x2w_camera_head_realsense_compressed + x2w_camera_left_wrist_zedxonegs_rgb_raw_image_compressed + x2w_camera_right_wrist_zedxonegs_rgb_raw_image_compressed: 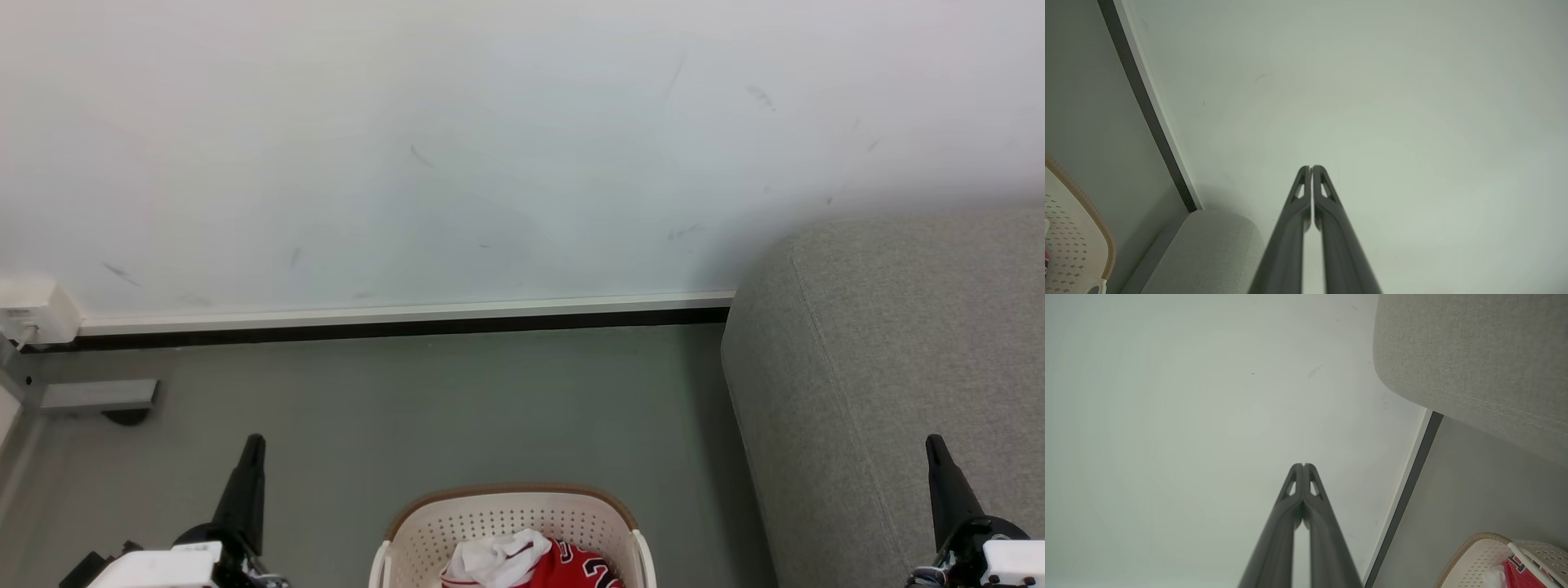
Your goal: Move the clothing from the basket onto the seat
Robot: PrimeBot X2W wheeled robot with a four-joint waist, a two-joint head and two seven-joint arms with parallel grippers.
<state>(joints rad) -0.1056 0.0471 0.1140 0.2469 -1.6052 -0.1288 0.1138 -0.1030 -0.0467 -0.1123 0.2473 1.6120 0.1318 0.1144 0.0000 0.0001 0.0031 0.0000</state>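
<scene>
The cream-white basket (506, 516) with its brown rim stands on the floor at the bottom centre of the head view, holding red clothing (575, 567) and a white bundle (494, 559). The basket (1478, 559) and a strip of red clothing (1521, 575) also appear at the lower right of the right wrist view. The grey seat (890, 367) rises at the right. My left gripper (255, 445) points up left of the basket, shut and empty. My right gripper (933, 445) is shut and empty in front of the seat. Both pairs of fingers meet at the tips (1310, 168) (1303, 465).
A white wall (490, 147) with a pale baseboard (408, 314) runs behind the grey floor (449, 408). At the far left stand a white socket box (33, 310) and a grey metal foot (98, 396). The basket's edge (1081, 232) and the seat (1208, 253) lie at the left wrist view's lower left.
</scene>
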